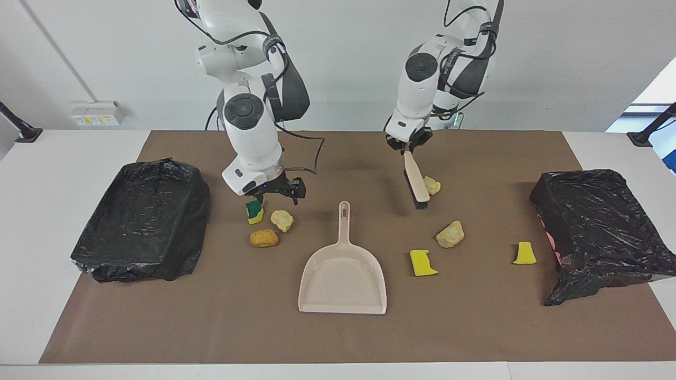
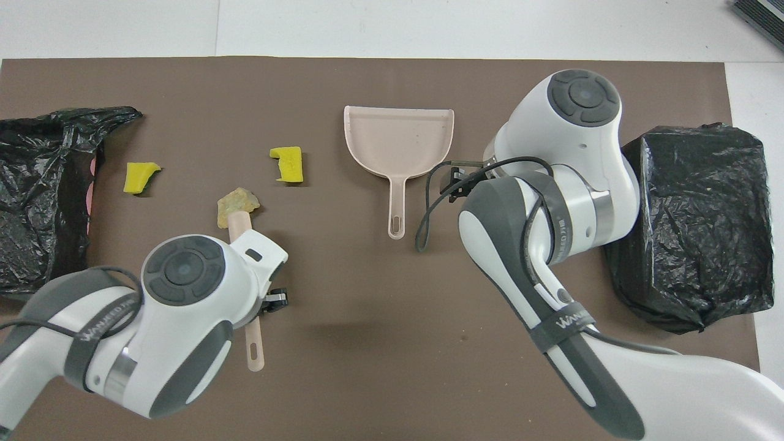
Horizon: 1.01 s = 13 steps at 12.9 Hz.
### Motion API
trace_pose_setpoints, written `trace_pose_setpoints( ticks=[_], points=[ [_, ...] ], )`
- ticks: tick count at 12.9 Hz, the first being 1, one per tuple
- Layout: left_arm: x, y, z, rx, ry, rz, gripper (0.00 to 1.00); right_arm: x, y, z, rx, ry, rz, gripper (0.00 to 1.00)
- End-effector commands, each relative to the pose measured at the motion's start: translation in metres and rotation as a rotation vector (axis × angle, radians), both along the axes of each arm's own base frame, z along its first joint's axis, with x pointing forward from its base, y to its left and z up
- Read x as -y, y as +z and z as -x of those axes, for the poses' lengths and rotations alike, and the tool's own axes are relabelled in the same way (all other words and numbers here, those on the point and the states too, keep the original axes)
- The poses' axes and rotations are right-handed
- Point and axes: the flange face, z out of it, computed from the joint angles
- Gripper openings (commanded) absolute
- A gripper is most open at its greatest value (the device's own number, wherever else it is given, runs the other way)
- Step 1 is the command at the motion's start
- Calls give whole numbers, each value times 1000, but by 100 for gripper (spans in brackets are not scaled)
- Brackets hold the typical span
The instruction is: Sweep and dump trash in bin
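Left gripper (image 1: pixel 407 148) is clenching my brush (image 1: pixel 415 182) beside a tan lump (image 1: pixel 432 184); right gripper (image 1: pixel 273 191) is hanging released beside the dustpan handle.

**Crowded by the dustpan handle**

Open mat lies around the dustpan (image 1: pixel 342 279) mouth. The right tool (image 1: pixel 273 191) hangs near three trash pieces (image 1: pixel 264 238) bunched beside the handle; the brush (image 1: pixel 416 184) slants past a tan lump (image 1: pixel 432 185).

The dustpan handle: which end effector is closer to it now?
Right. The right end effector hangs beside the dustpan handle; the left end effector holds the brush toward the left arm's end.
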Motion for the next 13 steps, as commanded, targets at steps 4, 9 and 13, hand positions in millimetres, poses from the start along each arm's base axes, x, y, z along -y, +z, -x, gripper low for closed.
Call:
trace_pose_setpoints(
  ticks=[4,9,13],
  points=[
    [-127,-6,-113,10,-99,-43,0,-98,-61,-13,27,-19,17,100],
    [-229,-25,-157,35,-184,-69,0,-125,-72,7,26,46,56,100],
    [-241,-47,-161,17,-235,-107,0,-121,-71,7,37,92,94,98]
  ],
)
